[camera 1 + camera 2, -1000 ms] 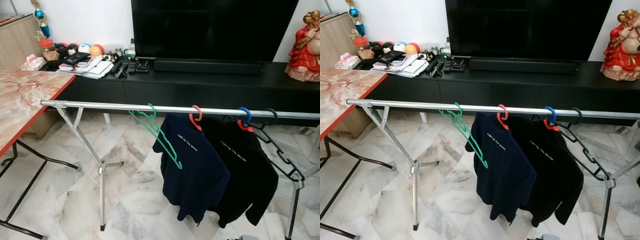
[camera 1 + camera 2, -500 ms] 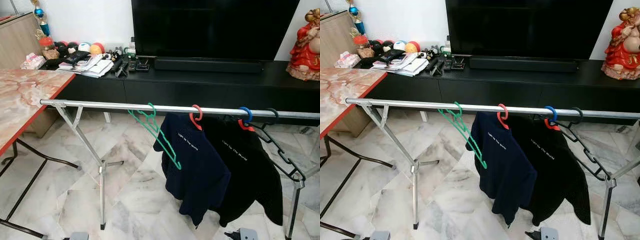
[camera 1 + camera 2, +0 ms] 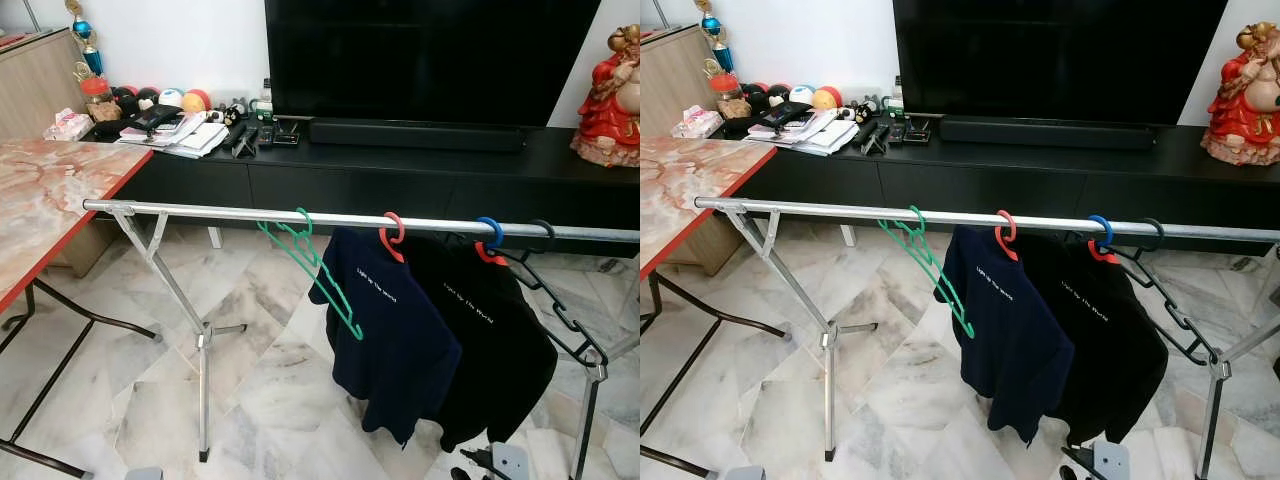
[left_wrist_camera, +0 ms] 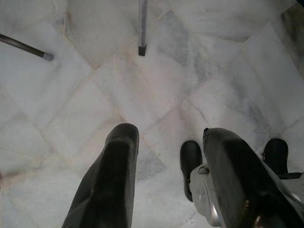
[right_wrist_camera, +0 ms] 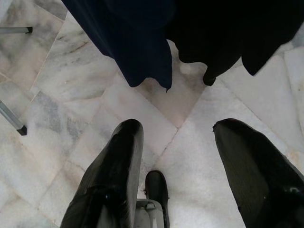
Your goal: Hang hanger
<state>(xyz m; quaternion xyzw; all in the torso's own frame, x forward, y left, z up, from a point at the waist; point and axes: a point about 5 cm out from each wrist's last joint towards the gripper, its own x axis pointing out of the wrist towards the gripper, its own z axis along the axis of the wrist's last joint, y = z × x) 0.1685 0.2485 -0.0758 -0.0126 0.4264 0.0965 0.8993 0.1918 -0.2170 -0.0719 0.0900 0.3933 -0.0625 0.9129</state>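
Note:
A silver clothes rail point(image 3: 200, 211) on a folding stand crosses the room in front of me. An empty green hanger point(image 3: 312, 266) hangs on it near the middle. To its right hang a navy shirt point(image 3: 385, 330) on a red hanger point(image 3: 391, 236), a black shirt point(image 3: 495, 345) on a blue-hooked hanger point(image 3: 489, 235), and an empty black hanger point(image 3: 560, 312). My left gripper point(image 4: 168, 135) hangs low over the floor, open and holding nothing. My right gripper point(image 5: 178, 126) is open and holding nothing, low beneath the hems of the two shirts.
A marble-topped table with a red edge point(image 3: 60, 190) stands at the left. Behind the rail a black TV cabinet point(image 3: 400, 160) carries a large TV, clutter and a red figurine point(image 3: 612, 95). The rack's legs point(image 3: 203, 390) stand on the marble floor point(image 3: 270, 380).
Both wrists have come into sight at the bottom edge of the eye views. The shirts have swayed slightly. The hangers stay in place on the rail.

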